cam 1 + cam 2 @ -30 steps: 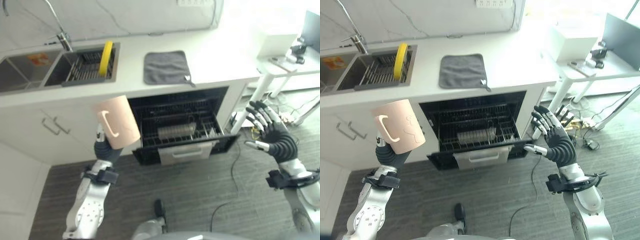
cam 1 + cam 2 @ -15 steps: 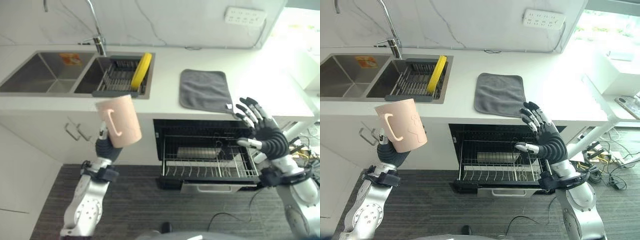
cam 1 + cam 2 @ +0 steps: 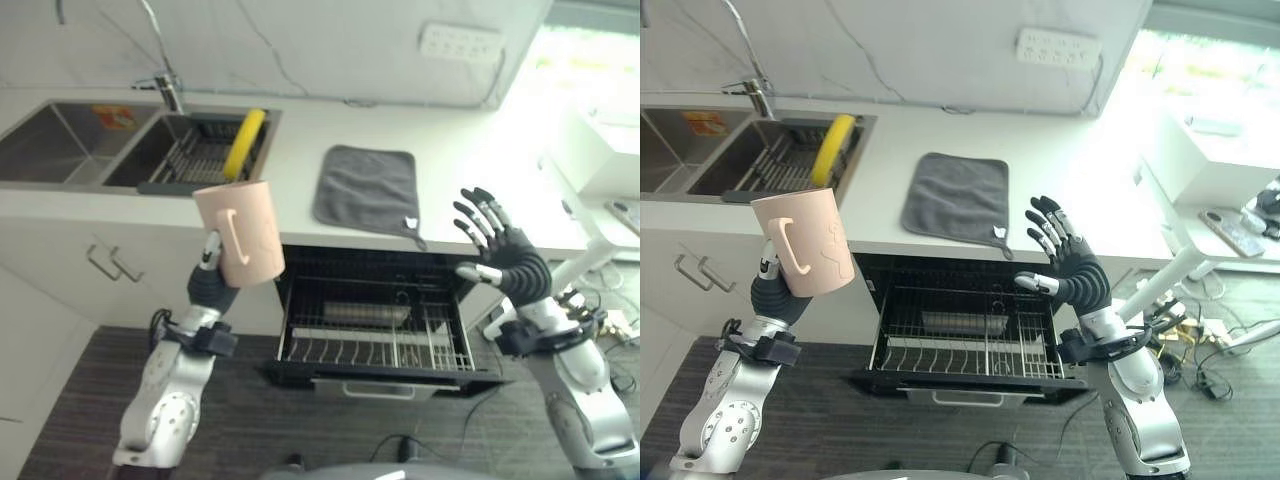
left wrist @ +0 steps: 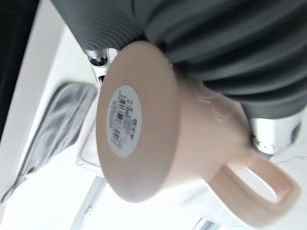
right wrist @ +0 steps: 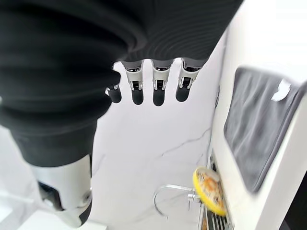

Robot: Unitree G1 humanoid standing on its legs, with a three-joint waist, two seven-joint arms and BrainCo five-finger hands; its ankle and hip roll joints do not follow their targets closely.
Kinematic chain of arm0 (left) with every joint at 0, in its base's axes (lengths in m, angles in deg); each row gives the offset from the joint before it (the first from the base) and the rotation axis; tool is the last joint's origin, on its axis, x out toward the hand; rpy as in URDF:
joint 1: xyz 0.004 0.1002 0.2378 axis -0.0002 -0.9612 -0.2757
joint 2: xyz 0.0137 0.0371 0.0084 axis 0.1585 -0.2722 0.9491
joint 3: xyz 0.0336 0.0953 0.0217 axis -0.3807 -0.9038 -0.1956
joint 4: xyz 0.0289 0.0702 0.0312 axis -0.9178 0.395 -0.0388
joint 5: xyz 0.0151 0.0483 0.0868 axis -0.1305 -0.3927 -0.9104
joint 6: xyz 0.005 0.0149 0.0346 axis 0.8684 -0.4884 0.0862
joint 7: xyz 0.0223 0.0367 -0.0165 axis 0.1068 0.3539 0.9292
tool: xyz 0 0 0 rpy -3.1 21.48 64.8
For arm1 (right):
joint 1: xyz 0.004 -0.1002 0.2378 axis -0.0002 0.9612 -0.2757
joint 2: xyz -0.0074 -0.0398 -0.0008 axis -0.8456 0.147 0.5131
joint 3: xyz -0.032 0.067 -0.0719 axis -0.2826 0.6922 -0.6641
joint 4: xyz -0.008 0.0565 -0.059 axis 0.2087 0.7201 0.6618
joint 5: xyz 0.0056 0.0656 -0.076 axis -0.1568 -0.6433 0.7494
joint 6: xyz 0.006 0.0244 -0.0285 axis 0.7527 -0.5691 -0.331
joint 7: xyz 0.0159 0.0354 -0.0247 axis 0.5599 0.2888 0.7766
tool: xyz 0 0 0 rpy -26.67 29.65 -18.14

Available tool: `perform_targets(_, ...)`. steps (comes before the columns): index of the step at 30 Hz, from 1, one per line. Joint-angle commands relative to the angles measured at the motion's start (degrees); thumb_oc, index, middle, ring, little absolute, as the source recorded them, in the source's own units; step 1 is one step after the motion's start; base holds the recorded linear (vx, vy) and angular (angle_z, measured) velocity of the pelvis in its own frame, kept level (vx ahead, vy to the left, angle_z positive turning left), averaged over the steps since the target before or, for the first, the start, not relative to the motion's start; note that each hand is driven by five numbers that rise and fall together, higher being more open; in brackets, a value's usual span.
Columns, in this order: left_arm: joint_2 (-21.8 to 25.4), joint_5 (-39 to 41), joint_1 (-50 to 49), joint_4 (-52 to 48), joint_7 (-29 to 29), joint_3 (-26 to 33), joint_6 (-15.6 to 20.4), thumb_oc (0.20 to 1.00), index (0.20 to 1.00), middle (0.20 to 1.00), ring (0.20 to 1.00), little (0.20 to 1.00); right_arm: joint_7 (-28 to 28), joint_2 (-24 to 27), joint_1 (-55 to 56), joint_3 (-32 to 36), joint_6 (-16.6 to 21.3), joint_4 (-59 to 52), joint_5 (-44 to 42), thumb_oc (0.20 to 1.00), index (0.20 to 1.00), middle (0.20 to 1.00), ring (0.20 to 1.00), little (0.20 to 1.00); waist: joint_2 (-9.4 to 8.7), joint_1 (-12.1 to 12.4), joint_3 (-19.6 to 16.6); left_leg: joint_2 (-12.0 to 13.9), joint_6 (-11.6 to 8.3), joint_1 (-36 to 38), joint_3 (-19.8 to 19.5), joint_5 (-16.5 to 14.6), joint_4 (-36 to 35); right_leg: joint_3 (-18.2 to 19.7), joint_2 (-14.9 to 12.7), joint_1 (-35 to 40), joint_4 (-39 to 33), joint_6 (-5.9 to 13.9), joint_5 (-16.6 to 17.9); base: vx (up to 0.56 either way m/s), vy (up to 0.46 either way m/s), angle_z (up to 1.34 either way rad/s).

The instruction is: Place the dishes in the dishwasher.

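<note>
Kitchen, dark floor | left hand (image 3: 768, 292) curled round pink mug (image 3: 804, 242), held upright, raised left of the dishwasher (image 3: 970, 330) | right hand (image 3: 1072, 272) empty, fingers spread, above pulled-out rack (image 3: 940, 350) | step: carrying mug to rack; next: lower it between tines | behind: grey cloth (image 3: 954, 196), yellow plate (image 3: 832, 148) in sink rack (image 3: 780, 168)

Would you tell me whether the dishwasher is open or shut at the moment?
Open. The dishwasher has its rack pulled out below the counter, wire tines exposed. The left hand holds the pink mug beside it.
</note>
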Motion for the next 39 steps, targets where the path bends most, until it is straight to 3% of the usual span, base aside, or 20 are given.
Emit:
perform_targets(1,1.41,-0.53,3.89,-3.42,0.29,0.84,3.87,0.200,0.200,0.200,0.200,0.200,-1.70,1.36,-2.07,1.73,0.59,-4.35,-3.52,1.000,1.000,1.000,1.000,1.000,-0.05,-0.98,-1.07,4.52,-0.43,1.07,4.34,-0.69,-0.15,1.41,0.97,1.66,0.11,-0.08,-3.98,-0.02,-0.365,0.04)
perform_targets(4,1.48,-0.73,3.69,-3.21,-0.22,-0.01,3.84,0.200,0.200,0.200,0.200,0.200,-2.19,2.15,-2.69,1.37,0.49,-4.64,-4.73,1.000,1.000,1.000,1.000,1.000,0.15,-0.86,-0.47,6.73,-1.98,0.10,5.18,1.43,-0.15,1.12,2.73,2.02,0.11,-1.39,-4.76,-0.05,-0.326,0.08)
perform_targets(7,1.25,-0.05,1.80,-3.64,-2.74,0.25,4.08,0.200,0.200,0.200,0.200,0.200,-1.24,3.60,-1.88,2.36,0.06,-4.51,-5.90,1.000,1.000,1.000,1.000,1.000,0.52,-0.29,0.49,5.17,-2.34,-0.67,6.46,1.86,2.77,0.29,3.53,3.05,0.11,-2.28,-5.33,-0.06,-0.220,0.14)
perform_targets(10,0.56,-2.30,2.74,-3.23,-2.58,-0.68,4.91,0.200,0.200,0.200,0.200,0.200,-0.66,2.96,-2.83,0.90,0.67,-3.31,-4.94,1.000,1.000,1.000,1.000,1.000,1.23,-0.57,0.61,4.09,-1.56,-0.63,6.24,2.38,0.42,-1.12,2.91,3.34,0.11,-1.94,-5.57,-0.04,0.041,0.31)
perform_targets(15,1.85,-10.07,6.07,-1.29,-0.58,-2.14,5.62,0.200,0.200,0.200,0.200,0.200,0.99,1.15,-1.42,-0.04,-1.09,-4.10,-5.39,1.000,1.000,1.000,1.000,1.000,1.96,-2.08,-1.57,3.28,-1.08,0.22,4.49,0.63,-0.15,-2.23,1.75,3.90,0.11,-1.23,-5.54,0.03,0.090,0.10)
perform_targets(20,2.62,-13.00,9.92,0.68,-2.20,-4.76,3.26,0.200,0.200,0.200,0.200,0.200,0.58,1.18,-4.45,-1.59,-1.22,-2.26,-5.34,1.000,1.000,1.000,1.000,1.000,2.04,-2.30,-2.45,2.48,-0.60,1.18,4.95,-0.29,-0.15,-2.72,0.62,4.35,0.11,-0.39,-5.05,0.03,0.092,0.05)
perform_targets(21,3.48,-18.13,11.66,2.04,-2.44,-5.82,4.28,0.200,0.200,0.200,0.200,0.200,0.67,1.23,-6.34,-2.41,-2.62,-2.16,-5.82,1.000,1.000,1.000,1.000,1.000,2.12,-2.26,-2.72,2.07,-0.29,1.46,5.18,-0.74,-0.15,-2.64,0.18,4.42,0.11,-0.02,-4.89,0.01,0.098,0.02)
perform_targets(24,4.75,-23.50,13.34,3.18,-3.27,-6.69,5.12,0.200,0.200,0.200,0.200,0.200,1.76,1.59,-8.16,-3.25,-4.92,-1.02,-8.34,1.000,1.000,1.000,1.000,1.000,2.05,-2.00,-2.93,1.69,0.06,1.85,5.42,-1.21,-0.15,-2.62,-0.14,4.65,0.11,0.32,-4.84,-0.01,0.072,0.02)
perform_targets(27,6.51,-27.41,15.39,4.95,-7.22,-8.34,5.55,0.200,0.200,0.200,0.200,0.200,5.36,2.26,-9.54,-4.45,-6.93,0.40,-12.90,1.000,1.000,1.000,1.000,1.000,2.03,-1.92,-3.35,1.46,0.31,2.20,5.65,-1.54,-0.15,-2.62,-0.31,4.89,0.11,0.58,-4.89,-0.03,0.046,-0.03)
perform_targets(29,7.80,-23.58,17.31,5.58,-15.64,-11.56,1.79,0.200,0.200,0.200,0.200,0.200,10.07,4.06,-12.67,-6.00,-5.58,2.06,-14.26,1.000,1.000,1.000,1.000,1.000,2.07,-1.63,-3.89,1.25,0.54,2.65,6.10,-1.91,-0.15,-2.52,-0.35,5.14,0.11,0.74,-4.85,-0.02,0.058,-0.04)
perform_targets(39,8.65,-20.54,19.74,6.42,-23.52,-15.21,0.92,0.200,0.200,0.200,0.200,0.200,14.81,5.54,-15.98,-7.65,-8.69,5.09,-15.13,1.000,1.000,1.000,1.000,1.000,2.04,-1.82,-4.90,1.26,0.56,3.23,6.42,-2.27,-0.15,-1.40,0.15,5.30,0.11,0.55,-5.08,0.00,0.008,-0.06)
